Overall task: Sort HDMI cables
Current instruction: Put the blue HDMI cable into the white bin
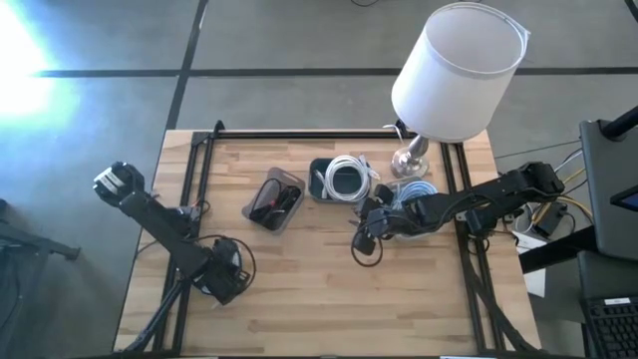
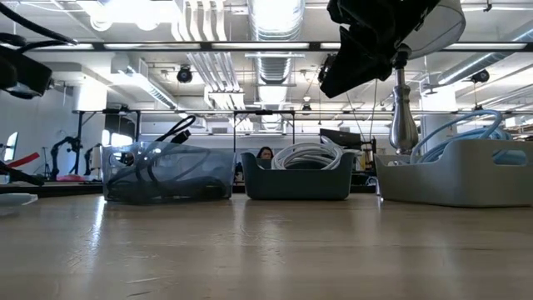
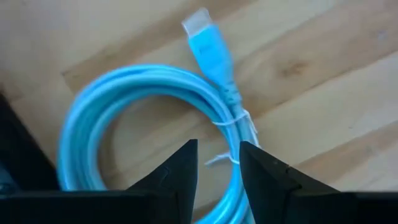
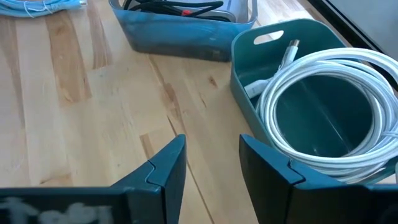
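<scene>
pale wood, long planks, that's the table (image 1: 299, 289), with a wide bare stretch across its front half and black rails running down both sides. toward the back sit three bins in a row: a clear smoky one (image 1: 274, 201) with thin black cables (image 1: 271, 199) tangled inside, a dark teal one (image 4: 298, 37) with a smooth white coil (image 4: 329, 106) looped round its walls, and a pale grey tray (image 2: 466, 171) by the lamp (image 1: 454, 75) holding light-blue loops (image 2: 466, 133). the left gripper (image 3: 217, 168) hangs at the table's front-left corner, right over a glossy light-blue coil (image 3: 124, 124) lying flat on the wood, fingers slightly parted with a narrow gap, nothing pinched. the right gripper (image 4: 211, 168) floats above bare planks just in front of the teal bin, fingers spread, empty, with open boards ahead of it. a person shows far behind the teal bin in the low view.
</scene>
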Action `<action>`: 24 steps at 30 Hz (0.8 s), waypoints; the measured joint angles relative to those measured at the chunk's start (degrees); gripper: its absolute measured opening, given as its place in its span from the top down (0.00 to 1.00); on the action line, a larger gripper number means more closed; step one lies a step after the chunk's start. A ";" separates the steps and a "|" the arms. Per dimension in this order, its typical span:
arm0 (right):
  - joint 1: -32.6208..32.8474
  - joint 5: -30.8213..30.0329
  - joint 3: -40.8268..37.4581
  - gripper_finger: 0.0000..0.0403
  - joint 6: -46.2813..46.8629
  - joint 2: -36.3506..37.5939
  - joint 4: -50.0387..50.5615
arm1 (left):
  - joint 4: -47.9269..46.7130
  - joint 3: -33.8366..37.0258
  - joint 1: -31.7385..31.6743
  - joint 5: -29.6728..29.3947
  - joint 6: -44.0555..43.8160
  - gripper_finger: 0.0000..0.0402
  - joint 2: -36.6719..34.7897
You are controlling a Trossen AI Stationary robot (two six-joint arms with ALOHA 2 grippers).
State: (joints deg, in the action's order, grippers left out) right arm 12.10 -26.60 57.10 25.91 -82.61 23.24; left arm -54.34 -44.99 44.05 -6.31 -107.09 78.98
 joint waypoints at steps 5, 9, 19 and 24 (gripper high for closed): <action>0.00 0.01 0.00 0.64 0.00 0.00 -0.02 | 5.50 1.35 0.02 -0.13 -0.91 0.70 0.33; 0.00 0.01 0.00 0.65 0.02 0.00 0.00 | 6.60 2.67 0.02 -0.17 -1.19 0.70 1.73; 0.00 0.01 0.00 0.64 0.04 0.00 -0.04 | 13.61 4.91 -0.01 -1.47 -0.96 0.70 3.08; 0.00 0.01 0.00 0.65 0.68 0.00 -0.06 | 13.81 4.97 -0.06 -3.22 1.12 0.70 3.13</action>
State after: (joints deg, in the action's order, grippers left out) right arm 12.10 -26.59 57.10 26.59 -82.61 23.18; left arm -40.53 -40.01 43.99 -9.52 -105.97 82.11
